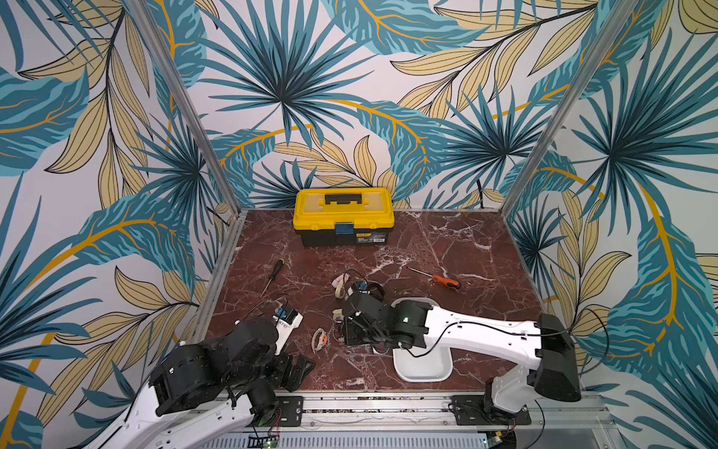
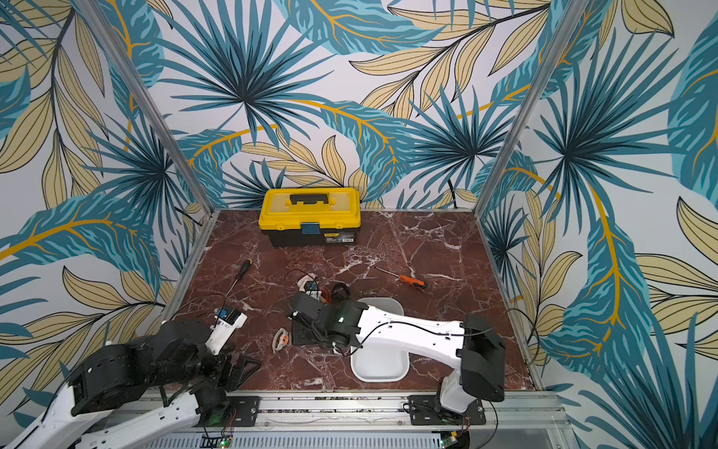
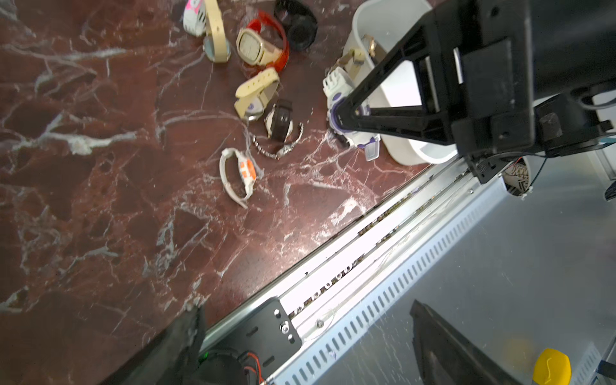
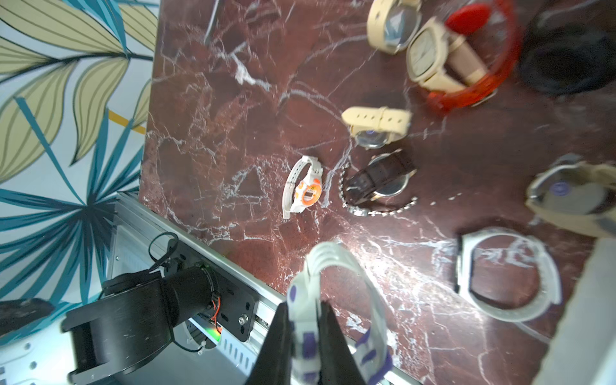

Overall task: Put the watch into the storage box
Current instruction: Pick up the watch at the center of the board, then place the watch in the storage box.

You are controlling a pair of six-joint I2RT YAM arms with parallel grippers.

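Closest to you in both top views is the metal rail [image 1: 388, 406] along the front edge of the desk [image 1: 447, 241], with both arms bolted to it. Your left claw [image 3: 306, 309] is spread wide with nothing in it, moving near that front edge, left of the middle. Your right claw [image 4: 305, 308] is pinching the white-and-purple watch [image 4: 336, 263], with the strap loop sticking out past the tips. That watch is just beside the storage box [image 1: 422, 378], at its left outer wall, not inside. Can't tell how far off the desk it is. Other watches lie loose left of the box: a white-and-orange one [image 4: 301, 188], a dark-strapped one [image 4: 380, 178] touching a chain bracelet [image 4: 376, 210], a beige-strapped one [image 4: 376, 121] and a red see-through band [image 4: 483, 86]. The yellow-lidded toolbox [image 1: 344, 215] is at the back wall, lid down. The black-handled screwdriver [image 1: 274, 274] lies at left and the orange-handled screwdriver [image 1: 443, 280] at right, both apart from the box.
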